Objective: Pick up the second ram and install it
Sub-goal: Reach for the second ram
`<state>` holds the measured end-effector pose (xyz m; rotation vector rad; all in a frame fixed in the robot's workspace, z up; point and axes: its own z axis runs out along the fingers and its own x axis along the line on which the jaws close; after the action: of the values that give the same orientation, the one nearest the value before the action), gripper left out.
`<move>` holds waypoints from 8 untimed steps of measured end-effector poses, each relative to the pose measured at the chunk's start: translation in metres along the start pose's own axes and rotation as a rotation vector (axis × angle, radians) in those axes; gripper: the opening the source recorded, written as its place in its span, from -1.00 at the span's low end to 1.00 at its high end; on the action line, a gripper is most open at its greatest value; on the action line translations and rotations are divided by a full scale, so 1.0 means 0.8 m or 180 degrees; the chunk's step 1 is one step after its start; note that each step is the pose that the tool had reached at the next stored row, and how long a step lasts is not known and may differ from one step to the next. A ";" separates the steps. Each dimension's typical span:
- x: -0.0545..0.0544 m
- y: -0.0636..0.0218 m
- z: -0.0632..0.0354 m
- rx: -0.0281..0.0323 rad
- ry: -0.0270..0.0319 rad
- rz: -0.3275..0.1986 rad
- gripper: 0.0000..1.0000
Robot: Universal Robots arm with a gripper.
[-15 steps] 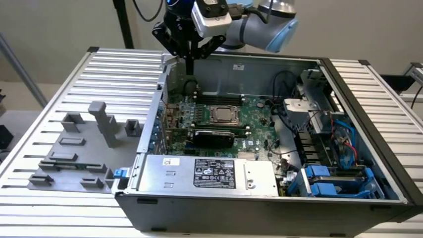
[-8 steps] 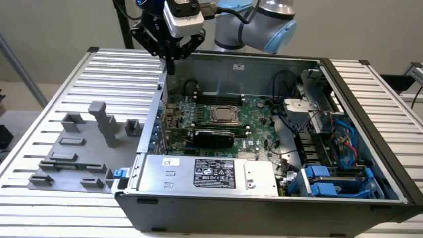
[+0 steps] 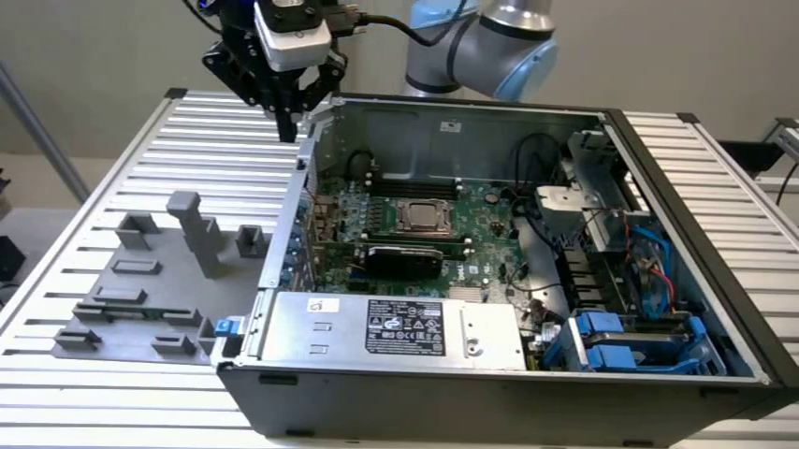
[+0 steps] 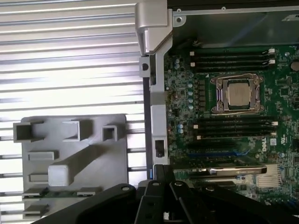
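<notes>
bench (image 3: 150, 150) slatted, open PC case (image 3: 500, 412) lying on it toward the exterior view's right edge. motherboard (image 3: 487, 210) exposed inside, CPU (image 3: 428, 218) mid-board. grey holder plate (image 3: 138, 281) beside the case, near the bench's front corner on the exterior view's left. gripper (image 3: 290, 131) hangs over the case's far corner on that same side, well apart from the plate, fingers pressed together, nothing pinched. second ram (image 3: 131, 312) stands on its long edge in the plate's front clips
</notes>
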<state>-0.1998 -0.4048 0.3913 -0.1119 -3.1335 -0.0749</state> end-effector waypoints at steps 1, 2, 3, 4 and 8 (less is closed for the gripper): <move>0.006 -0.001 0.000 0.0000 0.0000 0.0000 -0.79; 0.012 -0.001 0.000 0.0000 0.0000 0.0000 -0.79; 0.017 -0.002 0.000 0.0000 0.0000 0.0000 -0.79; 0.023 -0.003 0.000 0.0000 0.0000 0.0000 -0.79; 0.045 -0.005 0.000 0.0000 0.0000 0.0000 -0.79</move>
<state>-0.2362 -0.4066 0.3913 -0.1121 -3.1334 -0.0748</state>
